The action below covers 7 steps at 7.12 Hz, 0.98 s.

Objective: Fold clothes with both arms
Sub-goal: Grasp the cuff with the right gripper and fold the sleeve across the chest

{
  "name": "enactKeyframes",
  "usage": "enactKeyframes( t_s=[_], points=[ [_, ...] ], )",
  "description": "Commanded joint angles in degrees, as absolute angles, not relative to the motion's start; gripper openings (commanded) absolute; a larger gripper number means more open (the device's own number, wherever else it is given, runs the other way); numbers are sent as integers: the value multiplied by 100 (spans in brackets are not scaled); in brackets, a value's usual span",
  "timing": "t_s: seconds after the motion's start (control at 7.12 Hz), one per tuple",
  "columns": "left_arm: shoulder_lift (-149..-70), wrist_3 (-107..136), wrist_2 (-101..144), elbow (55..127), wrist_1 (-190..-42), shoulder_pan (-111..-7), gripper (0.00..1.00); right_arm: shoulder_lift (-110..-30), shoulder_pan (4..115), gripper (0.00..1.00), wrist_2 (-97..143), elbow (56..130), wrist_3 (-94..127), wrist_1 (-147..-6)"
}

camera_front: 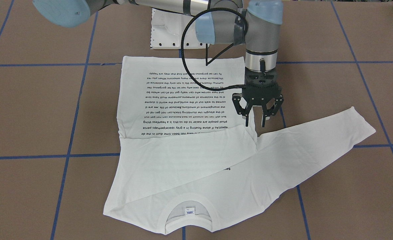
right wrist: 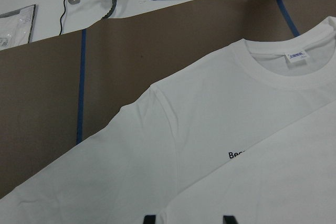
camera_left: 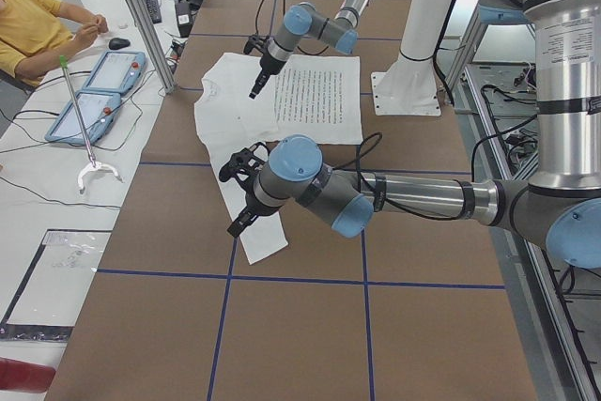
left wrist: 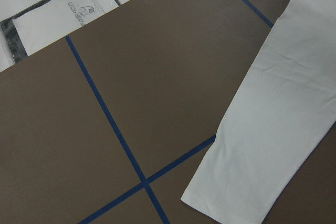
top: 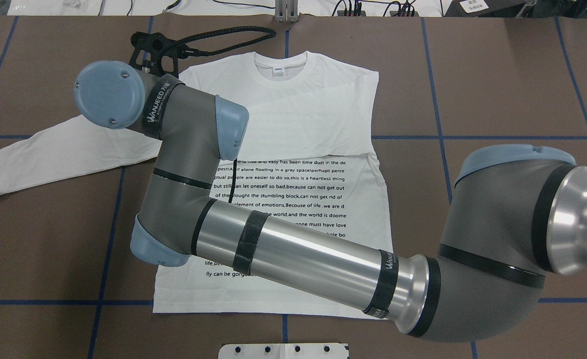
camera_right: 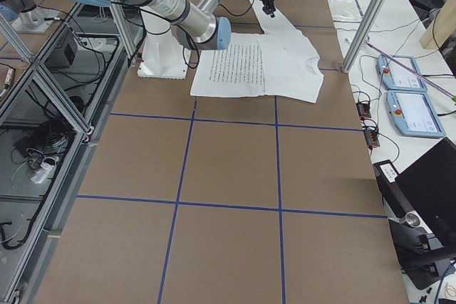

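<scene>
A brown table [top: 498,99], marked into big squares by blue tape lines [top: 435,99], fills every view. In the overhead frame the right arm [top: 298,254] enters at the lower right and crosses into the left half. A black strap [top: 158,104] near its wrist reads "WANJEED".

Beneath it, mid-frame, the white T-shirt [top: 313,109] lies flat with its collar at the top and its hem at the bottom. Its black printed block [top: 298,204] includes the lines "this is a heartless thing", "because can not get out" and "and the world is doome". One sleeve is folded slantwise across the chest and hides the top of the print. In the right wrist view the letters "Bec" [right wrist: 236,155] show at its edge. The other sleeve [camera_front: 316,143] stretches flat toward the right of the front-facing frame.

The left arm [camera_left: 413,196] crosses the lower middle of the left-side view. At that view's upper left a person in yellow [camera_left: 28,25] sits at a white bench with two blue-edged pendants [camera_left: 99,82]. A white pedestal [camera_front: 164,31] plate sits at the top centre of the front-facing frame.

The right gripper [camera_front: 255,124] hangs by the stretched sleeve's armpit, fingers spread and holding nothing. The left gripper [camera_left: 237,225] appears over that sleeve, and I cannot tell whether its fingers are apart.

Inside the collar, a small white label [camera_front: 189,212] carries blue print too small to read.
</scene>
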State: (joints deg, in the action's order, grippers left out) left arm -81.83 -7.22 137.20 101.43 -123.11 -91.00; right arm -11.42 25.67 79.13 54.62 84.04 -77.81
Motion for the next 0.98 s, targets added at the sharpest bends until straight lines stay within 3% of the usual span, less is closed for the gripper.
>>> enactKeyframes(
  t_s=[0.0,0.42,0.84],
  points=[
    [-8191,-686,13720,10134,-12375,-9097,100,-1064,2593,100,7945,5449,8429,-7787],
    [-8384,-685,13711,10212,-12419,-9097,100,-1404,3424,100,9152,5894,7827,-8707],
    [-8411,-255,13667,10160,-12823,-8573,100,-3421,4689,100,10585,8508,6221,-9191]
  ],
)
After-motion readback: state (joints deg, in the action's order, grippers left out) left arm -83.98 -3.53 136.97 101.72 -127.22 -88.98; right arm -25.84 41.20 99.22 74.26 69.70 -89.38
